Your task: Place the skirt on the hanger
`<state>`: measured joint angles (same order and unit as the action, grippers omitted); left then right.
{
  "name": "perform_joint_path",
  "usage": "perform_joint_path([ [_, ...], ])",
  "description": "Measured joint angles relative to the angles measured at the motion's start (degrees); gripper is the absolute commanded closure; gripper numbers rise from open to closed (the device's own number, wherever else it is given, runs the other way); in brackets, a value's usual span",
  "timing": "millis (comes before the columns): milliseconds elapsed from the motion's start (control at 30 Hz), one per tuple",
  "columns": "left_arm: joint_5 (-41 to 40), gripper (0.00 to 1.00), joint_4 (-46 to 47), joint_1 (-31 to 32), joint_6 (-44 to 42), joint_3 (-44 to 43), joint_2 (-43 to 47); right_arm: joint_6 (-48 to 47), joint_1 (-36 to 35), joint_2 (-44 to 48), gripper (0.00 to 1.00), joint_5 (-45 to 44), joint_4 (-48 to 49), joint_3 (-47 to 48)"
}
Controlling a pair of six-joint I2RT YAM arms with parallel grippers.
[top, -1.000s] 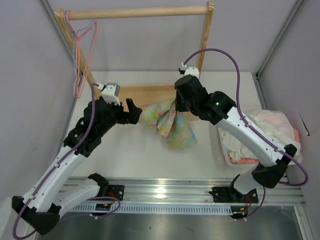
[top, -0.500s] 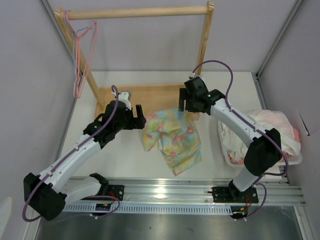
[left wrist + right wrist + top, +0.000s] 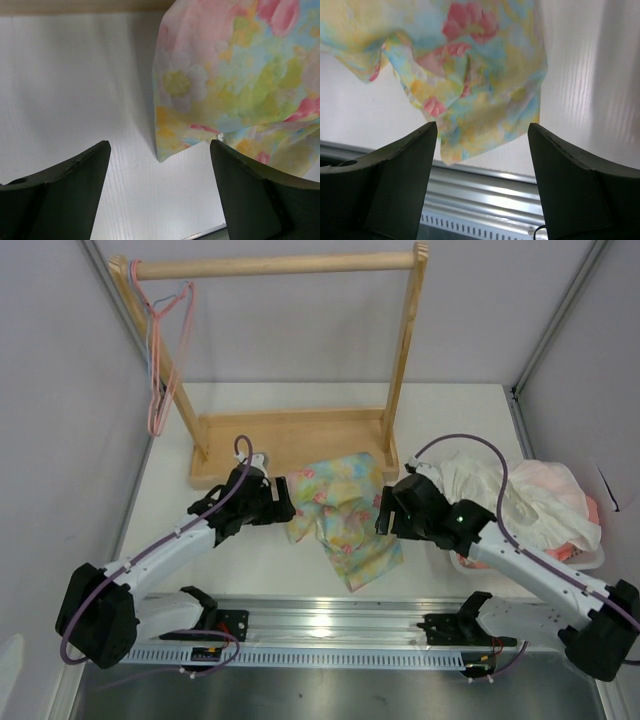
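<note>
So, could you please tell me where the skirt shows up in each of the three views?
Top external: the skirt lies mid-picture on the white table, at the foot of the wooden rack.
Left wrist: upper right, one corner reaching the middle.
Right wrist: across the top and centre.
Shared landmark: the white table beneath it.

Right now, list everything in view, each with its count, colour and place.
skirt: one, pastel yellow, blue and green with pink flowers, lying mid-table
pink hanger: one, pale pink, hung at the rack's left end
blue hanger: one, thin blue, same end
clothes rack: one, light wood, back of the table
heap of clothes: one, white and pink, right edge
table: one, white
left claw: one, black, open, at the skirt's left edge
right claw: one, black, open, at the skirt's right edge
</note>
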<state>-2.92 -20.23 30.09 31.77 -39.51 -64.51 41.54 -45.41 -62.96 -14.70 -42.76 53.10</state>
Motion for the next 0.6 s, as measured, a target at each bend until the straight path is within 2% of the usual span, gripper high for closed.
perform_joint_path([
  [133, 1.9, 0.13, 1.7, 0.0, 1.9, 2.1, -1.7, 5.5, -4.7, 5.2, 0.23, 0.9, -0.2, -5.2],
  [333, 3.8, 0.14, 6.2, 0.3, 4.3, 4.3, -5.2, 13.6, -15.0, 3.0, 0.23, 1.2, 1.1, -10.8],
  [600, 4.4, 0.20, 9.2, 2.3, 5.9, 6.1, -8.2, 20.2, -17.6, -1.0, 0.21, 2.3, 6.8, -17.2],
])
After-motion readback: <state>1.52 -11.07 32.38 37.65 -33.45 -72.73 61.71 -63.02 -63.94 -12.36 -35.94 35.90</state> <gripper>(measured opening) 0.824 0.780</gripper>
